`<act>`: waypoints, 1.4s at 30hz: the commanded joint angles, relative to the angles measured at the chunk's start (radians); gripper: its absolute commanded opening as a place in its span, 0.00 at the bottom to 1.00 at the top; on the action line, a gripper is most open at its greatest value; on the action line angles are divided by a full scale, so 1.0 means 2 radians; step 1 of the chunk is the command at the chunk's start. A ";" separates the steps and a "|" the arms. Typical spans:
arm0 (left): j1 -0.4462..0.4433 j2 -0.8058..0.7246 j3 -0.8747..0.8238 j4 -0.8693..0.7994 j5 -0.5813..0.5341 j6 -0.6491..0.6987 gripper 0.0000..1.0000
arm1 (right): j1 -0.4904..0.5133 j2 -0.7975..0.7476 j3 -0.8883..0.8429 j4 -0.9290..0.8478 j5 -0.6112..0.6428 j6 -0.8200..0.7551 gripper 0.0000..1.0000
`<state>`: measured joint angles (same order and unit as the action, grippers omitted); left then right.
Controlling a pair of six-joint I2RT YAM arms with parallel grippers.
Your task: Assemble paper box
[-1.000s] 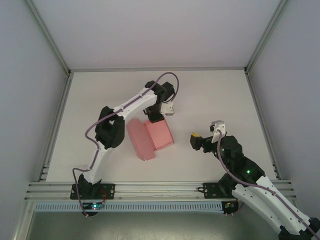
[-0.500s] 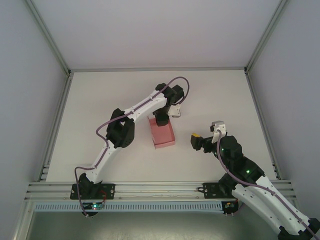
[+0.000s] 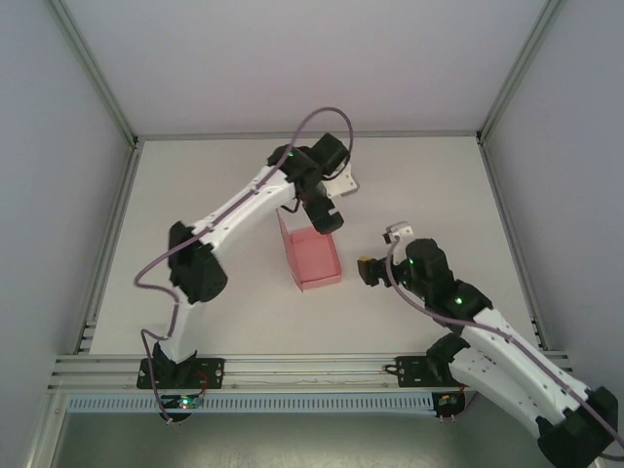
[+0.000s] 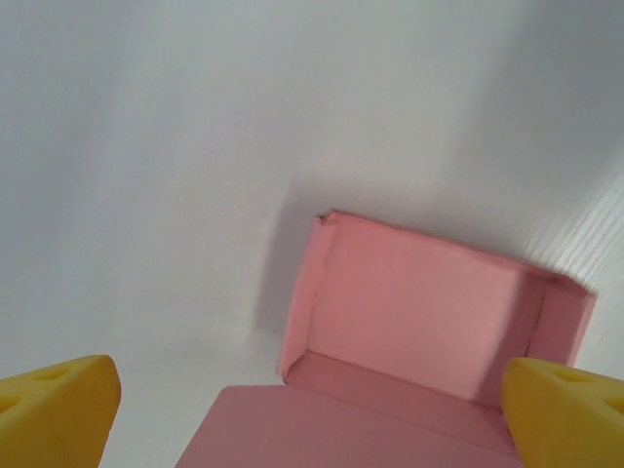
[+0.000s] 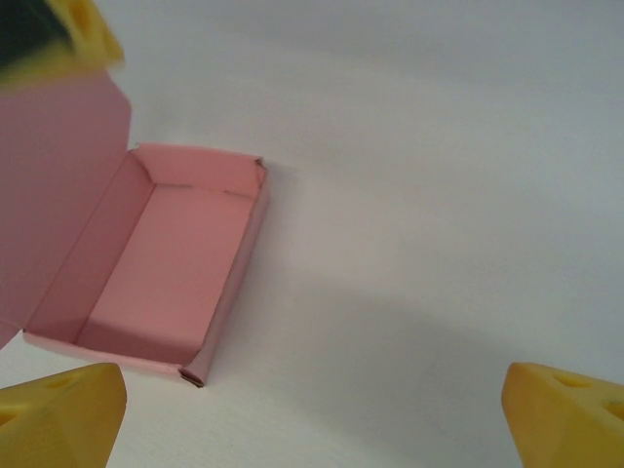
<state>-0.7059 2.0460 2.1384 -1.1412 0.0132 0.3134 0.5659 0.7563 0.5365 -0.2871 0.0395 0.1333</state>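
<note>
Currently one box (image 3: 314,261) sits near the table (image 3: 439,185) centre, lid raised; left gripper (image 3: 329,220) and right gripper (image 3: 368,269) both spread wide, gripping nothing.

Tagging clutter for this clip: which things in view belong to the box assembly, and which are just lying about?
Job: paper box; left gripper; right gripper.
Not the job: table; frame rail. Both are fixtures, not loose items.

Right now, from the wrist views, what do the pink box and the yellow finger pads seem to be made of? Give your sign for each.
The paper box: thin matte card, likely; sharp creased folds, slim wall edges, no shine. The yellow finger pads: probably moulded plastic or firm rubber; smooth faceted faces with a small hole, dull sheen.
</note>
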 commanded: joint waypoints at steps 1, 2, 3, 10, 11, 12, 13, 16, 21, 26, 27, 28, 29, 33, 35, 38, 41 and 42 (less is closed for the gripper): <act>-0.002 -0.068 -0.071 0.083 -0.065 -0.138 1.00 | -0.004 0.075 0.058 0.033 -0.086 -0.080 0.98; 0.002 -0.099 -0.113 0.109 -0.077 -0.164 1.00 | -0.004 0.108 0.077 0.032 -0.105 -0.102 0.98; 0.006 -0.129 -0.153 0.132 -0.084 -0.182 1.00 | -0.005 0.138 0.094 0.031 -0.118 -0.117 0.98; 0.071 -0.349 -0.462 0.270 -0.102 -0.327 1.00 | -0.004 0.350 0.247 -0.004 -0.191 -0.216 0.98; 0.076 -0.383 -0.506 0.288 -0.109 -0.341 1.00 | -0.003 0.381 0.275 -0.014 -0.194 -0.228 0.98; 0.077 -0.411 -0.540 0.297 -0.116 -0.348 1.00 | -0.001 0.409 0.300 -0.025 -0.189 -0.234 0.98; 0.078 -0.438 -0.567 0.298 -0.127 -0.359 1.00 | -0.001 0.435 0.325 -0.037 -0.184 -0.238 0.98; 0.079 -0.507 -0.620 0.262 -0.170 -0.389 1.00 | 0.005 0.508 0.390 -0.080 -0.176 -0.269 0.98; 0.080 -0.572 -0.668 0.235 -0.180 -0.417 1.00 | 0.015 0.588 0.454 -0.122 -0.159 -0.279 0.95; 0.079 -0.589 -0.696 0.238 -0.188 -0.422 1.00 | 0.023 0.629 0.480 -0.150 -0.160 -0.286 0.86; 0.079 -0.588 -0.698 0.237 -0.188 -0.422 1.00 | 0.025 0.635 0.482 -0.151 -0.159 -0.287 0.84; 0.080 -0.587 -0.699 0.237 -0.184 -0.421 1.00 | 0.027 0.640 0.484 -0.152 -0.153 -0.287 0.82; 0.080 -0.586 -0.701 0.238 -0.182 -0.420 1.00 | 0.028 0.644 0.486 -0.150 -0.148 -0.285 0.79; 0.079 -0.581 -0.704 0.241 -0.172 -0.421 1.00 | 0.034 0.661 0.495 -0.145 -0.128 -0.279 0.67; 0.080 -0.581 -0.704 0.240 -0.170 -0.422 1.00 | 0.035 0.668 0.499 -0.141 -0.115 -0.269 0.51; 0.080 -0.581 -0.705 0.241 -0.170 -0.425 1.00 | 0.036 0.674 0.505 -0.139 -0.094 -0.245 0.26; 0.080 -0.582 -0.707 0.242 -0.172 -0.429 1.00 | 0.037 0.667 0.495 -0.129 -0.071 -0.212 0.15; 0.080 -0.581 -0.708 0.243 -0.173 -0.431 1.00 | 0.037 0.661 0.487 -0.121 -0.057 -0.193 0.12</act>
<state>-0.5484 0.8837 0.7326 -0.6651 -0.3187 -0.5179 0.6266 2.0830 1.5227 -0.5476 -0.1616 -0.3504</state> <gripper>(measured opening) 0.998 0.142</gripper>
